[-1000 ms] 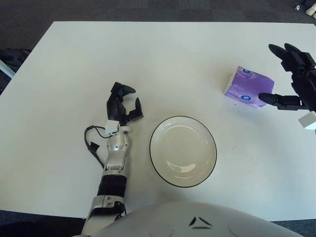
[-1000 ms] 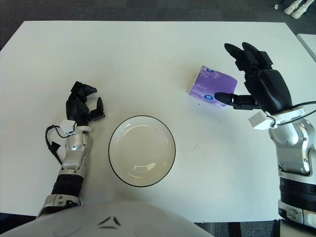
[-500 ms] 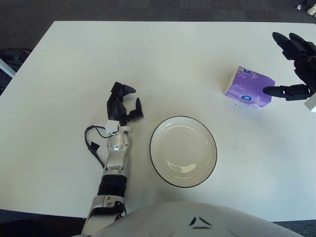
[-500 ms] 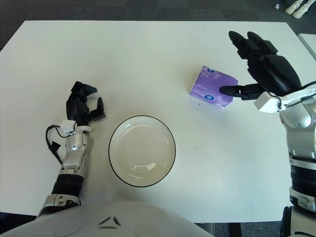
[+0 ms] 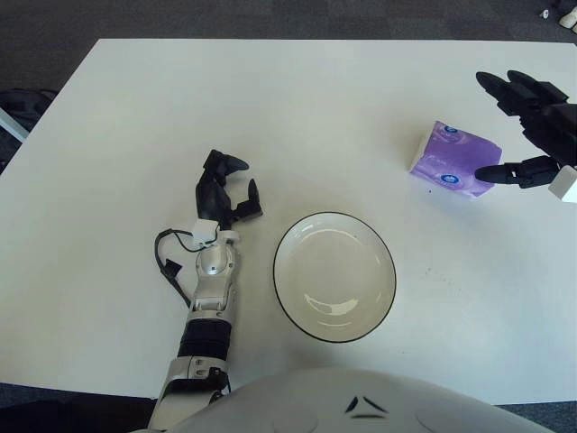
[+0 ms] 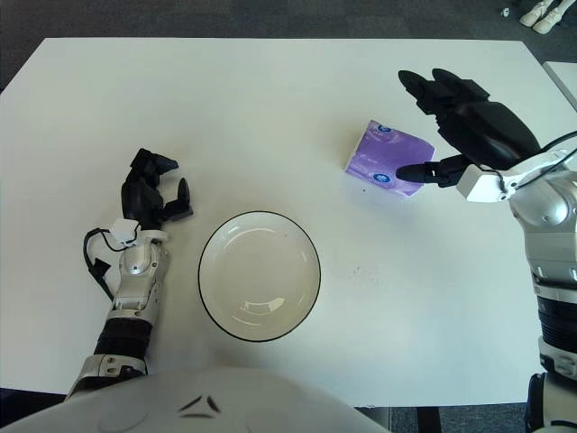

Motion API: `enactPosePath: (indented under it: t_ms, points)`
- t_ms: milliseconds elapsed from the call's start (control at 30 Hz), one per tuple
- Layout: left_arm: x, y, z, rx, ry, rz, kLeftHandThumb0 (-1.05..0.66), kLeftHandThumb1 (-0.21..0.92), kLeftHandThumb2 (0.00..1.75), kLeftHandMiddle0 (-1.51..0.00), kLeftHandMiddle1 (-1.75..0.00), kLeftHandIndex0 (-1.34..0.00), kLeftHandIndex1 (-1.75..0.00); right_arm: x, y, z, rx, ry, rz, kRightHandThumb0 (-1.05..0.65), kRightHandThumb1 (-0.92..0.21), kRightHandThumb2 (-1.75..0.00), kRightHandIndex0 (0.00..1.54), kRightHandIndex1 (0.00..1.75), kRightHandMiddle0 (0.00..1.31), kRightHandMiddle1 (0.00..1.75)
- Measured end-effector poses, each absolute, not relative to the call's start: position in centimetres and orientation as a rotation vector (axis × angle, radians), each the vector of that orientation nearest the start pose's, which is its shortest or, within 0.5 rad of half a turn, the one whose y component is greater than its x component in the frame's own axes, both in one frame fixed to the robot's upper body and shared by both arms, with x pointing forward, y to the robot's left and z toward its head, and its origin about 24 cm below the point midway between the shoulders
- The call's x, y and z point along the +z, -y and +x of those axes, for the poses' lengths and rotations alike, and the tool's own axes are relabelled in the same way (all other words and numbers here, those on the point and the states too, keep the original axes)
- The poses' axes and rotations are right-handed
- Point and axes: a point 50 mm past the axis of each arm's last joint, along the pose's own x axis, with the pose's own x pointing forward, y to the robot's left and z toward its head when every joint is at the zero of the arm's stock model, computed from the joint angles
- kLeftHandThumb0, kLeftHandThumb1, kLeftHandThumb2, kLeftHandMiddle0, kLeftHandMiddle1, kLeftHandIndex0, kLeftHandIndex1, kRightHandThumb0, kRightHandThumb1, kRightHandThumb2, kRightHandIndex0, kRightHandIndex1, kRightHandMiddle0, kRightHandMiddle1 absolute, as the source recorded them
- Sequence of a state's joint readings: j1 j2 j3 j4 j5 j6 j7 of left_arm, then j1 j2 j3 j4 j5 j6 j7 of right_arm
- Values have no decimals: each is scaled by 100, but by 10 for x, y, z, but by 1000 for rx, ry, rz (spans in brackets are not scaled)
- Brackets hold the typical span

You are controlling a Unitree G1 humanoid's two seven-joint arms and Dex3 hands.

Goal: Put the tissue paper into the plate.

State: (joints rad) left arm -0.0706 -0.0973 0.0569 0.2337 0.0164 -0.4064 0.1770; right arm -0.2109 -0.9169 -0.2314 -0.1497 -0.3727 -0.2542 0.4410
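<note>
Left eye view: a white surface [image 5: 297, 117] seen from above. A purple tissue paper pack [image 5: 453, 159] lies toward the right side, well apart from the white plate [image 5: 334, 276] with a dark rim near the front centre. The right hand [image 5: 532, 126] shows at the right edge, fingers spread around the pack's right end, holding nothing. The left hand [image 5: 223, 193] shows left of the plate, fingers loosely curled and empty.

Right eye view: the right hand's thumb tip sits at the pack's near right corner, the other fingers reaching above its far side; whether they touch cannot be told. The plate is empty.
</note>
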Motion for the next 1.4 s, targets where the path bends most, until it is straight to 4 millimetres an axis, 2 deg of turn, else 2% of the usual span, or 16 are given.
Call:
enactPosePath:
  t_ms: [233,667,800,1200,1400]
  points:
    - [42,-144,259,205,244,-101,-1,20,141,-70,-157,-55,-175,227,255,280,323,329,-1434,-105,-69,-43,0,0,0,0]
    - [43,-144,260,199,248,-104,-1,21,139,-69,-157,-55,-175,224,238,292,453,317,-1466,-105,-63,-42,0,0,0,0]
    - [43,-144,260,200,246,-104,-1,21,139,-69,-156,-55,-175,222,235,299,476,312,-1460,-105,-58,-47,0,0,0,0]
    - [44,-143,259,203,252,-106,-1,21,139,-68,-157,-55,-175,179,243,332,512,217,-1367,-105,-56,-50,0,0,0,0]
    - [44,-144,259,204,254,-107,-1,23,137,-67,-158,-54,-175,173,240,337,517,239,-1368,-105,-57,-51,0,0,0,0]
